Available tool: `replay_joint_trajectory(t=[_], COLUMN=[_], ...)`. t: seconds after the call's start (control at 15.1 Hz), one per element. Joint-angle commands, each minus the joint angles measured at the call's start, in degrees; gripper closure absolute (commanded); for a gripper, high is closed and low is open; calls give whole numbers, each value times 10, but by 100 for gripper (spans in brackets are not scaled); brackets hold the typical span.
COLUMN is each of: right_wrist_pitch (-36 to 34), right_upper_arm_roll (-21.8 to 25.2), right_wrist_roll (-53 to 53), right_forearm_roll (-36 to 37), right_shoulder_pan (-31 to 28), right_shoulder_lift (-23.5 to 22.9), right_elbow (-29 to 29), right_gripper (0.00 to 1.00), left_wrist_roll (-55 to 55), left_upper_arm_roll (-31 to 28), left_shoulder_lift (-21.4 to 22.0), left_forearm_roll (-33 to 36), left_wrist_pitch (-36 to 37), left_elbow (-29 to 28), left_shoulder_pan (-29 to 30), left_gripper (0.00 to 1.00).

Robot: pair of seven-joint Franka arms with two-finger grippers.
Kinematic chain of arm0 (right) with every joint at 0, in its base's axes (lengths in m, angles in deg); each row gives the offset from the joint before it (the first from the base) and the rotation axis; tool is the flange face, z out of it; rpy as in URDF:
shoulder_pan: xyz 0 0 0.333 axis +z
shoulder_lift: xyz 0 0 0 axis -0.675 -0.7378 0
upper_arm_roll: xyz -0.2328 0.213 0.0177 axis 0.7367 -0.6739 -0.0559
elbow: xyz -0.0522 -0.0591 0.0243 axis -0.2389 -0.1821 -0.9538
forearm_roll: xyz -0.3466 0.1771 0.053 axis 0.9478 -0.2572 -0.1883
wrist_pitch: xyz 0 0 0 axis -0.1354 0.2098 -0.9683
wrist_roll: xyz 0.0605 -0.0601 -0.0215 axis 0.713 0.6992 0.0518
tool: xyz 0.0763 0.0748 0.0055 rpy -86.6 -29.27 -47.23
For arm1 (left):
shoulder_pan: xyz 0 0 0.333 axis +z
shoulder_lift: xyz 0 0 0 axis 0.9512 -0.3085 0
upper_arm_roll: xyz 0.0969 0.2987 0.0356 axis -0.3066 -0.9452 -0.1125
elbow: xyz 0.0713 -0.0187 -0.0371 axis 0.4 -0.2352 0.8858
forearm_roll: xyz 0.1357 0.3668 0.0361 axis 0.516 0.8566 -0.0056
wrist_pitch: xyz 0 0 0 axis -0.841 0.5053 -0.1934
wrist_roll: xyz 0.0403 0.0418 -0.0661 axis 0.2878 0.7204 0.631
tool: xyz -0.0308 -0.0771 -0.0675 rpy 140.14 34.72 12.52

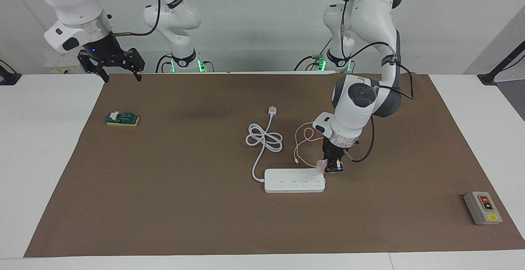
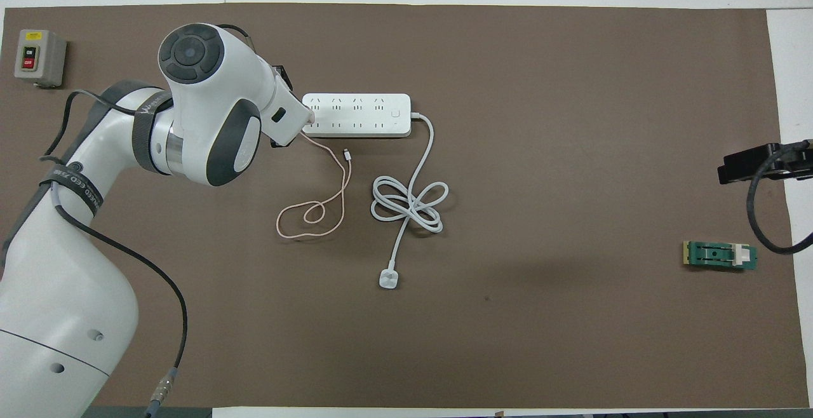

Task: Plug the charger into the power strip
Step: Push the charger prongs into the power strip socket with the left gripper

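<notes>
The white power strip (image 1: 294,180) (image 2: 356,115) lies flat on the brown mat, sockets up. My left gripper (image 1: 332,165) points down, shut on the pale pink charger (image 1: 321,164), and holds it just over the strip's end toward the left arm's end of the table. I cannot tell whether the prongs touch the sockets. The thin pink cable (image 1: 305,132) (image 2: 317,215) trails in loops on the mat nearer to the robots. In the overhead view the left wrist hides the charger. My right gripper (image 1: 122,78) (image 2: 730,170) is open and empty, raised over the mat's edge at the right arm's end.
The strip's thick white cord (image 1: 264,138) lies coiled nearer to the robots and ends in a white plug (image 1: 272,110) (image 2: 388,279). A grey box with red and yellow buttons (image 1: 483,207) (image 2: 39,57) stands at the left arm's end. A green block (image 1: 122,119) (image 2: 719,255) lies below the right gripper.
</notes>
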Motion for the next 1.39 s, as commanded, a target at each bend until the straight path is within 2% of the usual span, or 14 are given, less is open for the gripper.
replay_joint_trajectory(t=[0.0, 1.33], right_wrist_pitch=[-10, -8], right_upper_arm_roll=[-3, -4], right_wrist_roll=[-14, -13], right_forearm_roll=[-12, -9], right_shoulder_pan=[-11, -8], right_shoulder_lift=[3, 4], right_elbow=[5, 4], right_gripper=[0, 0], left_wrist_roll=[7, 52], left_upper_arm_roll=[-7, -6], left_shoulder_lift=[10, 1], left_forearm_roll=[5, 5], left_wrist_pitch=[-12, -34], left_elbow=[-18, -26], left_shoulder_pan=[-6, -18], left_gripper=[100, 100])
